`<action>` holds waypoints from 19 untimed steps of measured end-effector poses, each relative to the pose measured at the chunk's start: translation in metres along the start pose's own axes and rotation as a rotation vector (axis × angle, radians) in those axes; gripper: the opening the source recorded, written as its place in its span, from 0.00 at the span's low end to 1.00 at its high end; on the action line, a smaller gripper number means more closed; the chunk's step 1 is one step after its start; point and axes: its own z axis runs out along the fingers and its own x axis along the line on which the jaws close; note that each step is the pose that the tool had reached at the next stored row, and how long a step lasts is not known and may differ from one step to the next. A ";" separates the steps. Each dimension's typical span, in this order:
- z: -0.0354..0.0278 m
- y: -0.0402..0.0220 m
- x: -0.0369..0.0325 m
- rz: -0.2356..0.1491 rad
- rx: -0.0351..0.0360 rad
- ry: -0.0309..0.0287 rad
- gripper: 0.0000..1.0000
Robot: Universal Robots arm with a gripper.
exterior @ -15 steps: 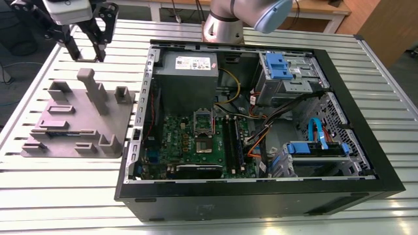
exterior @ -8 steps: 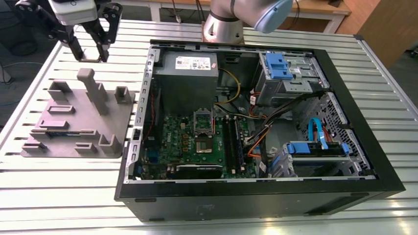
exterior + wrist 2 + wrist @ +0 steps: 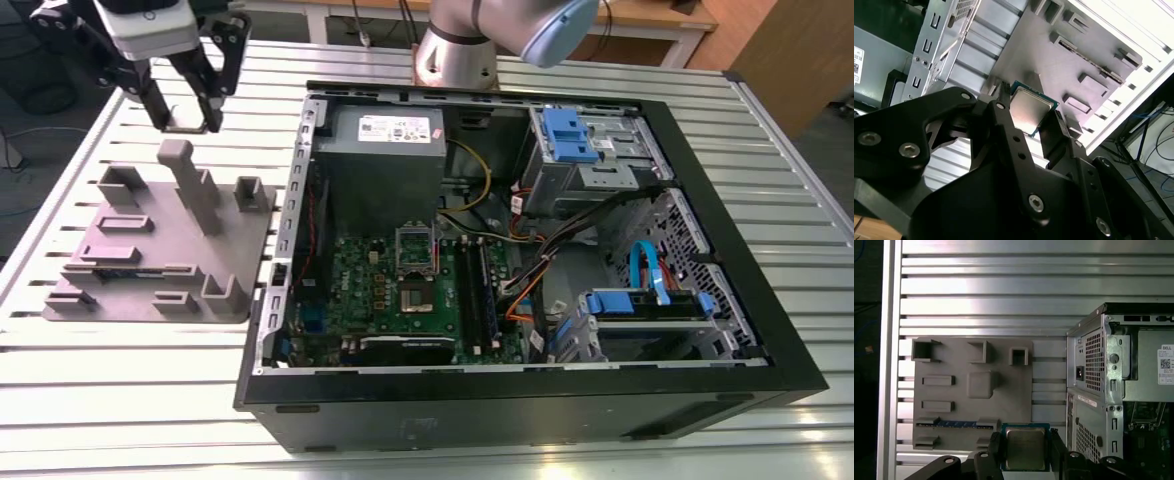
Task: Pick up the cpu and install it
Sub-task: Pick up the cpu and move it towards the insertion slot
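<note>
In both wrist views the cpu [image 3: 1025, 448] [image 3: 1029, 111], a small square chip with a silver metal top, sits clamped between the black fingers of my gripper [image 3: 1025, 440] [image 3: 1031, 105]. In the exterior view the gripper [image 3: 187, 125] hangs above the far end of the grey fixture plate [image 3: 147, 250], on the exterior view's left, outside the computer case [image 3: 534, 410]. On the green motherboard inside the case, the cpu socket [image 3: 416, 262] has its metal frame raised.
The grey power supply [image 3: 384, 140] sits at the case's far end, beside the socket. Black memory sticks [image 3: 478, 290], cables and blue drive brackets [image 3: 574, 135] crowd the case's right side. Upright posts [image 3: 180, 165] rise from the fixture plate. The slatted metal table [image 3: 134, 400] surrounds everything.
</note>
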 end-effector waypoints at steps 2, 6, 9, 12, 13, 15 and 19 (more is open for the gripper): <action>0.0002 -0.0009 -0.0021 0.002 0.0000 0.0001 0.47; 0.0005 -0.0014 -0.0095 0.003 -0.0001 0.0012 0.47; 0.0006 -0.0014 -0.0139 0.003 -0.0002 0.0013 0.47; 0.0006 -0.0013 -0.0193 0.003 -0.0002 0.0016 0.47; 0.0007 -0.0013 -0.0211 0.003 -0.0002 0.0018 0.47; 0.0006 -0.0013 -0.0247 0.003 -0.0001 0.0023 0.47; 0.0007 -0.0014 -0.0297 0.003 -0.0001 0.0026 0.47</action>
